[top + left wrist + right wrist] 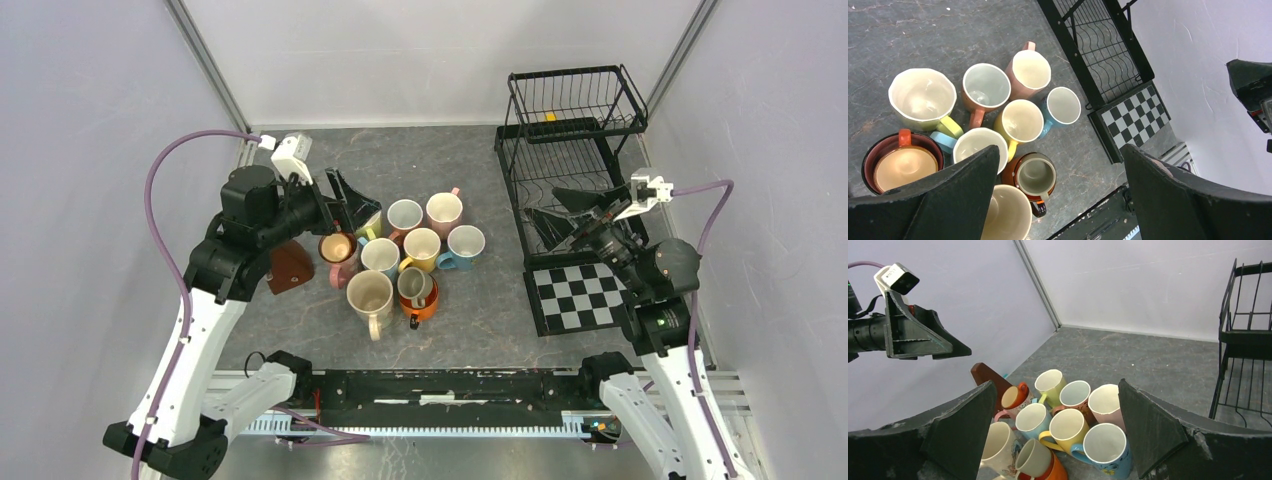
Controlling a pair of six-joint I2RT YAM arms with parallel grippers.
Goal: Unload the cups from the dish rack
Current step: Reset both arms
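Note:
Several cups stand bunched on the grey table: a cream one [370, 293], a yellow one [421, 245], a light blue one [465, 243] and a pink one [444, 209]. A grey-olive cup [1035, 175] sits inside an orange one [1055, 471]. My left gripper [352, 205] [1060, 150] hangs open over the cluster's left side, holding nothing. The black wire dish rack [570, 150] [1098, 45] [1243, 335] stands at the back right, with no cup showing in it. My right gripper [565, 212] [1056, 385] is open and empty in front of its lower tier.
A black-and-white checkered mat [580, 295] [1133, 117] lies in front of the rack, under my right arm. A brown wedge [290, 268] [985, 375] rests left of the cups, below my left arm. Walls close the table on three sides.

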